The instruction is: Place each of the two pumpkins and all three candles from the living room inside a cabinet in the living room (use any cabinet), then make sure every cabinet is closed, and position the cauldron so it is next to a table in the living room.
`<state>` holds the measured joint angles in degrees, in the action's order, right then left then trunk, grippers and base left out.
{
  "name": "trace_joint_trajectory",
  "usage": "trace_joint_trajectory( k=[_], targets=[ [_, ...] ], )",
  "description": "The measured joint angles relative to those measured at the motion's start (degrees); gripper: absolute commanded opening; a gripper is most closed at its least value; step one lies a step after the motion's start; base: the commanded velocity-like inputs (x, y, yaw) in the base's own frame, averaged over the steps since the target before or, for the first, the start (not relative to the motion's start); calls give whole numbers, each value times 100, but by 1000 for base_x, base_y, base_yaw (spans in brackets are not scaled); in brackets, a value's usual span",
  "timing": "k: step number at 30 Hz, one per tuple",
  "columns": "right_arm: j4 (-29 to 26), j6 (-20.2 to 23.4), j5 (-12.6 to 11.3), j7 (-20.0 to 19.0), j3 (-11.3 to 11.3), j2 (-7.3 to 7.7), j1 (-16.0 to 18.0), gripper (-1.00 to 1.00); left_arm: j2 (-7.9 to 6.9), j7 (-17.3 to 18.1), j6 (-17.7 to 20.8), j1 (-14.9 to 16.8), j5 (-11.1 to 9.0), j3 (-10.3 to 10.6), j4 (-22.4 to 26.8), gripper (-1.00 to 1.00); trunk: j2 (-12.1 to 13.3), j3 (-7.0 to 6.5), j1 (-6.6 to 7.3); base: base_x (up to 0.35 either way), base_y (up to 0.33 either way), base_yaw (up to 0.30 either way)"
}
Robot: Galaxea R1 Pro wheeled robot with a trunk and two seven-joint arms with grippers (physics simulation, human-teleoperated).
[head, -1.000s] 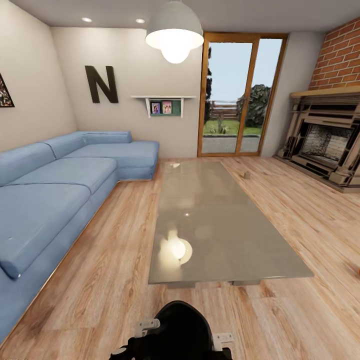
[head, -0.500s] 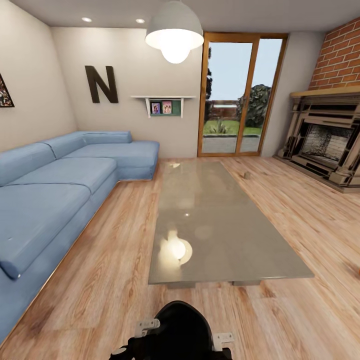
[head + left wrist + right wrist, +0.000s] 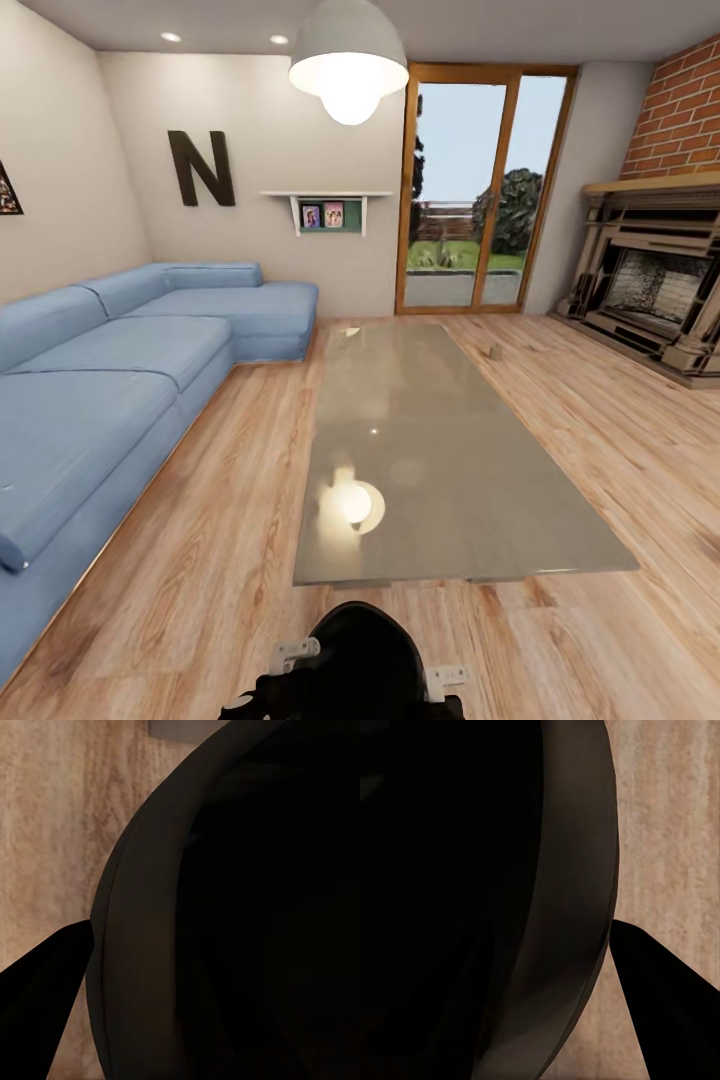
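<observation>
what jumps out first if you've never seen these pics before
Probably the long glass table down the middle of the wooden floor, mirroring the glowing lamp that hangs above it. Next, the blue sofa along the left wall and the brick fireplace at right. At the head view's bottom edge sits the black cauldron, looming dark and close in both wrist views.

cauldron point(image 3: 360, 660): glossy black, round-bellied, right below you, just short of the table's near end.
table point(image 3: 430, 450): low grey glass top stretching away from you.
candle point(image 3: 494, 351): small stub on the floor beside the table's far right.
</observation>
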<state>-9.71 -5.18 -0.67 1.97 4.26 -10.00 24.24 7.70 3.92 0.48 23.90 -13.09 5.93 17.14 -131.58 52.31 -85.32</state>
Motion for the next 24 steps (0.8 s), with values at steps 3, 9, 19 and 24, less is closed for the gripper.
trace_joint_trajectory(
  k=[3, 9, 19, 24],
  targets=[
    [-5, 2, 0, 1, -1, 0, -4, -100, 0, 0, 0, 0, 0, 2, 0, -100, 0, 0, 0, 2, 0, 0],
    [-5, 3, 0, 1, 1, 0, -2, -100, 0, 0, 0, 0, -1, 1, 0, -100, 0, 0, 0, 0, 0, 0],
    [3, -1, -2, -1, 1, 0, -1, -100, -2, 1, 0, -1, -6, 6, -3, -100, -79, 36, -43, 0, 0, 0],
    [5, -6, -7, -1, 3, 0, -2, -100, -1, 0, 1, -1, -4, 6, -2, -100, -279, 125, -153, 0, 0, 0]
  ],
)
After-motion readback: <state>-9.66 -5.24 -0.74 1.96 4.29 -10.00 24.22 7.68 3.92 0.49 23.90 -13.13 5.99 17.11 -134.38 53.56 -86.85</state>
